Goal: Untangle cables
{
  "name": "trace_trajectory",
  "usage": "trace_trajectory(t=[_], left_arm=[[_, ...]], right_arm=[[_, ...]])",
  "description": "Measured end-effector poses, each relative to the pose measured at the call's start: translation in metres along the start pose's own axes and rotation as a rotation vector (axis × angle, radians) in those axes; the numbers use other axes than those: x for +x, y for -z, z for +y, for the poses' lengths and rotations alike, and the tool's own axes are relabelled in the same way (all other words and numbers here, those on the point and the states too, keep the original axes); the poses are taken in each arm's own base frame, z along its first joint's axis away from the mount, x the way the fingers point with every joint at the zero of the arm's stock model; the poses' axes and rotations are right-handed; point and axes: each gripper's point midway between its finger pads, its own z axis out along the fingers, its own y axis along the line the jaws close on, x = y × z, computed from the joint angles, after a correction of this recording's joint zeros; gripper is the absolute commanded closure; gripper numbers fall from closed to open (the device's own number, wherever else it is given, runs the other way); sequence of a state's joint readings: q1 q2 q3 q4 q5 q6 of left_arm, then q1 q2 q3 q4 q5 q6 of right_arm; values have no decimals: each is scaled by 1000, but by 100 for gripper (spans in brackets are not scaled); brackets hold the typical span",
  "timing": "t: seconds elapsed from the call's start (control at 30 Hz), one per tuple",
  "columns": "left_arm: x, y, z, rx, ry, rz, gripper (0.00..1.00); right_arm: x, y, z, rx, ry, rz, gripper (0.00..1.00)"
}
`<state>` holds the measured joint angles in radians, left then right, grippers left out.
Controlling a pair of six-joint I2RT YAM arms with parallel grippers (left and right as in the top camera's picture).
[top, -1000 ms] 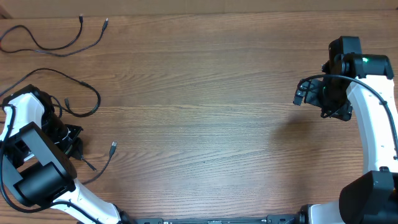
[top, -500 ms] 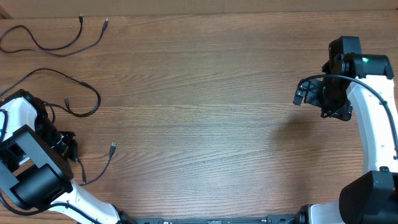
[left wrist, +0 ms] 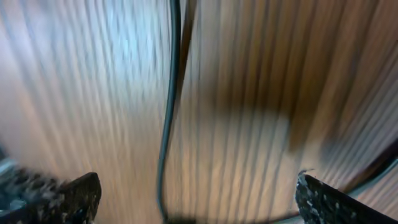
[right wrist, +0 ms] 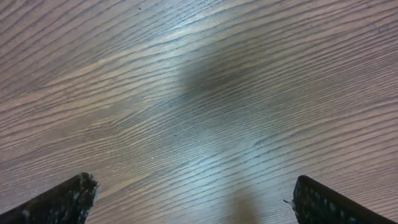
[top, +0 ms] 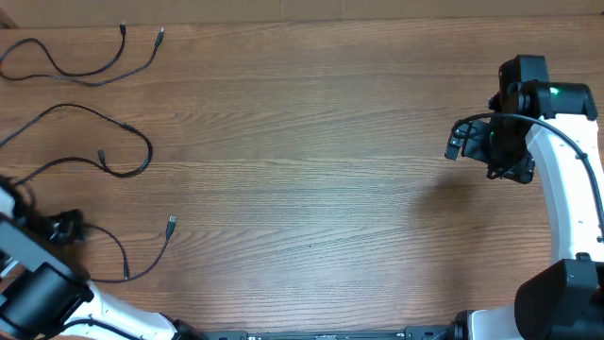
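I record the left jaws spread and empty, the cable (left wrist: 167,124) lying on the desk (left wrist: 249,74) between them just left of centre, long axis running straight ahead; the right jaws, likewise spread, stand well apart from it.

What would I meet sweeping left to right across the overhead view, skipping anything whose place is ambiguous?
left gripper → thin black cable lying low on the table → its grey plug → bare stretch of brown wooden table → right gripper → white right arm
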<state>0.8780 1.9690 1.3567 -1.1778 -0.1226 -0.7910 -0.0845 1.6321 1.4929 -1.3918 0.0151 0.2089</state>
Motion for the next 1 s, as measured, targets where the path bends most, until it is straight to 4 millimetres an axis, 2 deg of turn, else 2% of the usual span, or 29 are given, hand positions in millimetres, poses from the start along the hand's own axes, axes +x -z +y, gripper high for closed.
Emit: trace_trajectory(t=[0.07, 0.27, 0.37, 0.63, 0.83, 1.0], left_arm=[[-15, -2, -3, 65, -9, -7, 0], [-54, -4, 9, 99, 30, -93, 0], [-71, -2, 6, 127, 49, -149, 7], [-97, 6, -10, 197, 57, -255, 11], [-105, 9, -12, 200, 61, -294, 15], [-110, 9, -4, 157, 69, -326, 24]], right_arm=[[0, 0, 0, 0, 0, -1, 0], [0, 0, 0, 0, 0, -1, 0], [0, 0, 0, 0, 0, 0, 0], [0, 0, 0, 0, 0, -1, 0], [0, 0, 0, 0, 0, 0, 0], [0, 0, 0, 0, 0, 0, 0]])
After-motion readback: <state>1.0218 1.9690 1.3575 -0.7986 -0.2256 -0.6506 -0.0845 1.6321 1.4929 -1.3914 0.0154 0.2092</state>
